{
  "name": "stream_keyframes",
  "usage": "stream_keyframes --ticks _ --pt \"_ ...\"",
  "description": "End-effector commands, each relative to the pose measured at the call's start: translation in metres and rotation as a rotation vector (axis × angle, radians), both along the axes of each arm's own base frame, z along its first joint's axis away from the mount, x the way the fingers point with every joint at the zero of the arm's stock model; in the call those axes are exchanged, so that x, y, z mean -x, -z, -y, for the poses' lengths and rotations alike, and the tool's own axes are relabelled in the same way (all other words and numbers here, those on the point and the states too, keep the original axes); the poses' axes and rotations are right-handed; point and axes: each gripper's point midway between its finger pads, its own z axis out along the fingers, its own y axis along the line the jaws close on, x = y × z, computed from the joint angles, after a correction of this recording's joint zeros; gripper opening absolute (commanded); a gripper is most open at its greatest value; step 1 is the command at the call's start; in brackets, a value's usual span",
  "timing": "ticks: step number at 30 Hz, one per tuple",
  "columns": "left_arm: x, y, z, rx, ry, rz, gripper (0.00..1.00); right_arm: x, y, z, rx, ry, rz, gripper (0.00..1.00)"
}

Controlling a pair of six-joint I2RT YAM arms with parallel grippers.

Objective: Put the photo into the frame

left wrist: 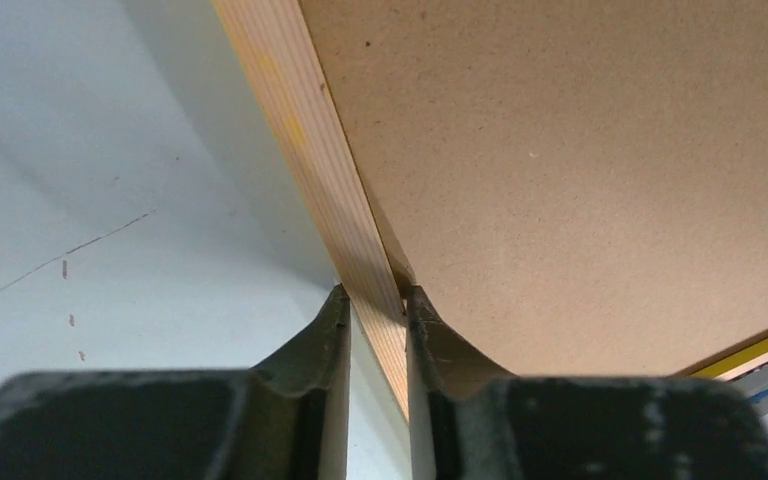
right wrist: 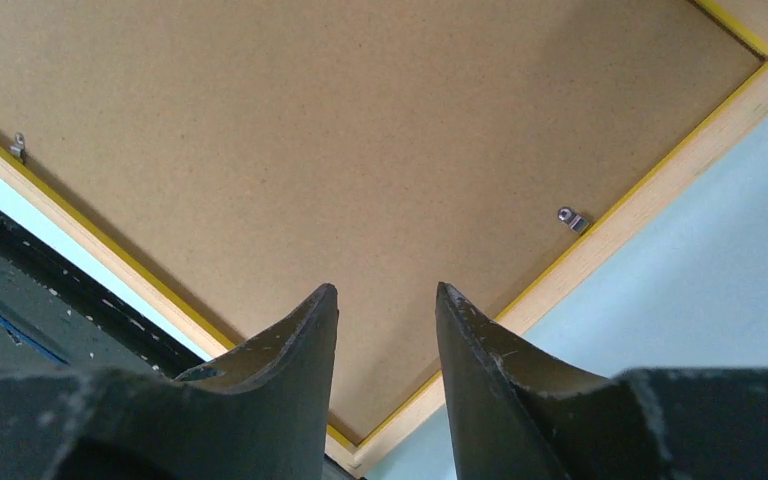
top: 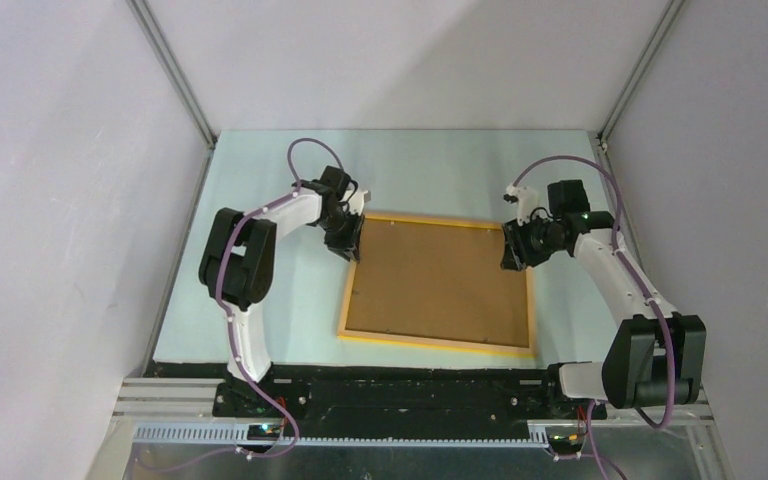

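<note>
The frame (top: pixel 435 343) lies back up on the pale table, with the brown backing board (top: pixel 440 280) set in it. The photo is hidden. My left gripper (top: pixel 348 240) is at the frame's far left corner. In the left wrist view its jaws (left wrist: pixel 375 297) straddle the wooden rail (left wrist: pixel 300 130) and are shut on it, one finger outside and one on the backing board (left wrist: pixel 580 150) side. My right gripper (top: pixel 512 250) hovers by the far right corner. In the right wrist view it (right wrist: pixel 385 292) stands open over the backing board (right wrist: pixel 360 120) with nothing between its fingers.
Small metal clips (right wrist: pixel 570 218) (right wrist: pixel 18 147) sit along the inner edge of the frame (right wrist: pixel 650 205). Grey walls close in the table (top: pixel 260 300) on the left, back and right. The black base rail (top: pixel 400 395) runs along the near edge.
</note>
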Motion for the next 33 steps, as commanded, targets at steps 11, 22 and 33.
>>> stream_keyframes --ticks 11,22,33 --pt "-0.023 0.011 -0.022 0.059 -0.182 -0.031 0.00 0.023 0.008 -0.035 0.042 -0.188 0.039 0.47" --pt "-0.032 0.012 -0.057 0.088 -0.390 -0.016 0.00 0.047 0.018 -0.097 0.040 -0.456 0.067 0.48" --pt "-0.039 0.016 -0.091 0.121 -0.516 -0.026 0.00 0.076 0.046 -0.153 0.092 -0.679 0.054 0.51"
